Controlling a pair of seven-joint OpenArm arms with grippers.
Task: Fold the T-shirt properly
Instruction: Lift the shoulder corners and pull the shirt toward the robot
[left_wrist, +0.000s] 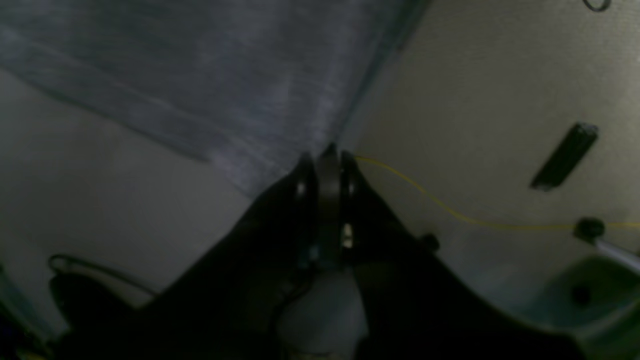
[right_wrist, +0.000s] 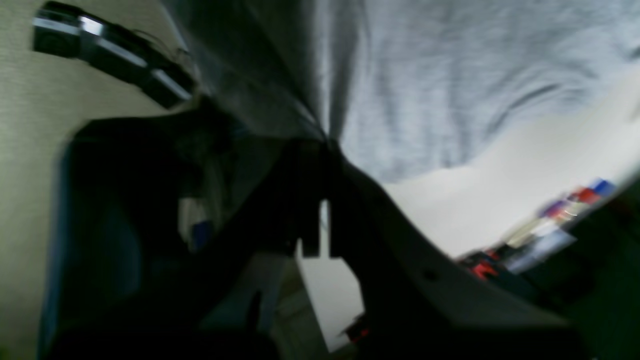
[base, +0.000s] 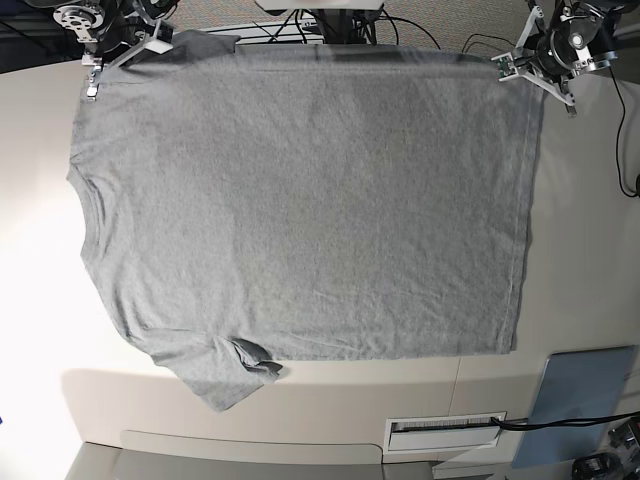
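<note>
- The left gripper (left_wrist: 327, 152) has its dark fingers pressed together, and a corner of the T-shirt (left_wrist: 225, 75) runs right into their tips, so it is pinching the cloth.
- In the base view this left gripper (base: 507, 66) sits at the top right, at the shirt's upper right corner.
- The right gripper (right_wrist: 325, 142) is likewise pinched tight on the grey fabric, which fans out from between its tips in folds; the wrist picture is blurred, so the exact point of the grip is probably at the shoulder, but I cannot be sure.
- From the base camera the right gripper (base: 97, 72) is at the top left, at the shirt's upper left corner.
- The T-shirt (base: 300, 210) hangs stretched wide between the two grippers, plain side showing, its lower edge over the pale table (base: 600, 250).
- One sleeve (base: 225, 375) lies crumpled at the bottom left, casting a shadow on the table.
- A grey-blue panel (base: 580, 405) lies flat at the lower right, apart from the shirt.
- A white vent-like strip (base: 445, 428) sits just beside it, to the left.
- A thin yellow cord (left_wrist: 450, 210) crosses the surface beyond the left gripper.
</note>
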